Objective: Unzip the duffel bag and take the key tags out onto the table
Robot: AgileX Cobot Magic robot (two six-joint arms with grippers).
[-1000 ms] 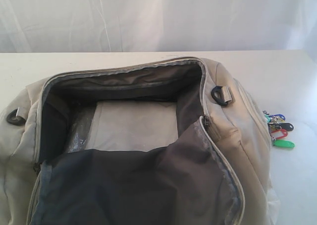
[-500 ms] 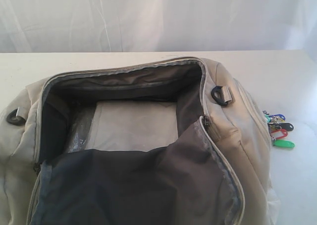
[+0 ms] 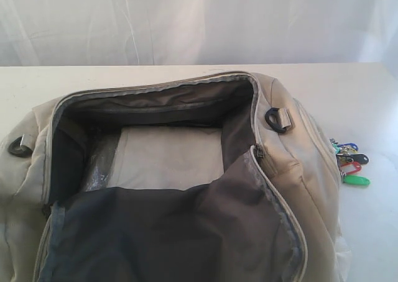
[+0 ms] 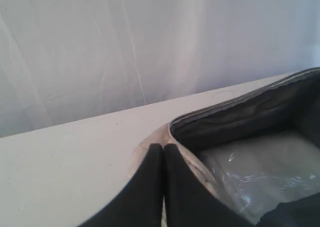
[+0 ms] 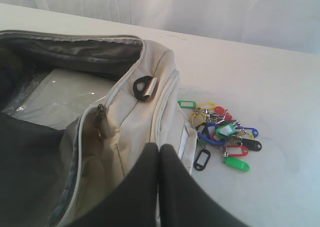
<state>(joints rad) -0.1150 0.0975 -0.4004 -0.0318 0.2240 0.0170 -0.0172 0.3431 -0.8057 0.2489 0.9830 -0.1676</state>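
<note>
The right jaws are clenched on nothing, poised over the near end of the large beige soft fabric duffel bag (image 5: 125, 122), which lies unzipped with its dark lining showing. Just past them, the bunch of coloured plastic key tags (image 5: 220, 132) rests on the plain white counter (image 5: 285, 72), close beside the bag's end wall. The left jaws, likewise clenched and empty, sit by the opposite rim. The task looks finished. The risk is an arm nudging the bag and scattering the tags. Both arms sit high, aimed across the bag.

A pale white fabric curtain (image 3: 186, 21) with soft vertical folds hangs behind the far edge of the wide white flat desk (image 3: 124, 77), evenly lit.
</note>
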